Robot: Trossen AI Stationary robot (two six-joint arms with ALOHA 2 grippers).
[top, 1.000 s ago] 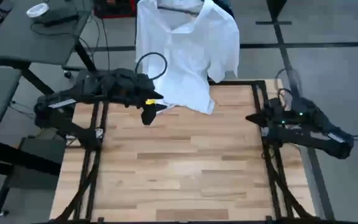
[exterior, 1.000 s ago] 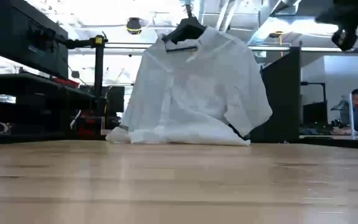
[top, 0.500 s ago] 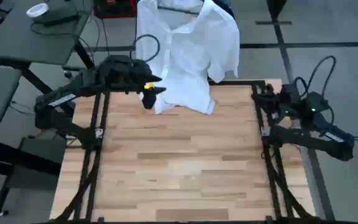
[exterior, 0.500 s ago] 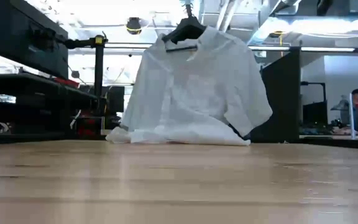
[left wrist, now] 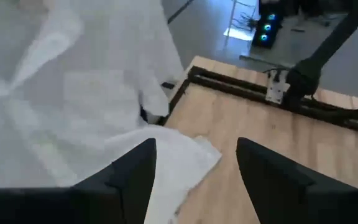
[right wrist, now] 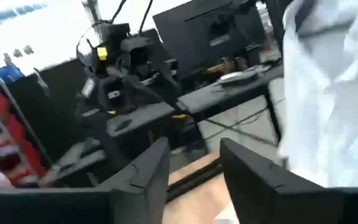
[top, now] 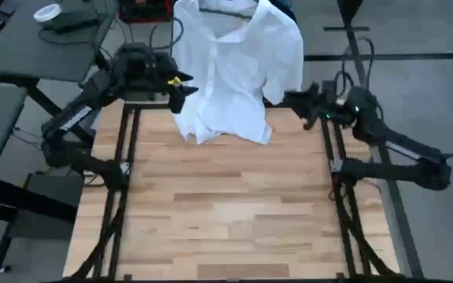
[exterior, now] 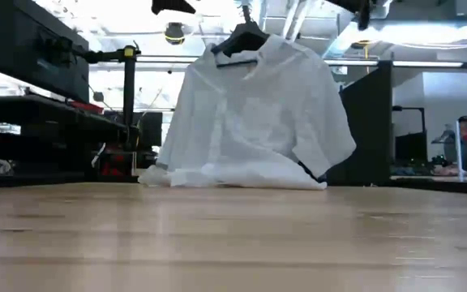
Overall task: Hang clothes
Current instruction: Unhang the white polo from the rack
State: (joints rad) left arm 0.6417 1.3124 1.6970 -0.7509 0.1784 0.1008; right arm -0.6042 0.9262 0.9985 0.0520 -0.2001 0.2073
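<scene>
Limp white button-up shirt (top: 234, 67) on dark thin hanger (exterior: 242, 42), top centre, hem on wooden table (top: 226, 212). Right hand (top: 293, 99) swung in beside sleeve, now spread; left hand (top: 176, 93) spread, raised beside shirt's side. Likely adjusting.

The white top (top: 234, 71) is plain white with no print, hung on a black hanger (exterior: 237, 40). The table (top: 226, 220) is light tan wood in strips of paler and darker planks, edged by a black frame (top: 124, 157). Both arms are black; the left gripper (top: 181, 93) carries a small yellow mark
</scene>
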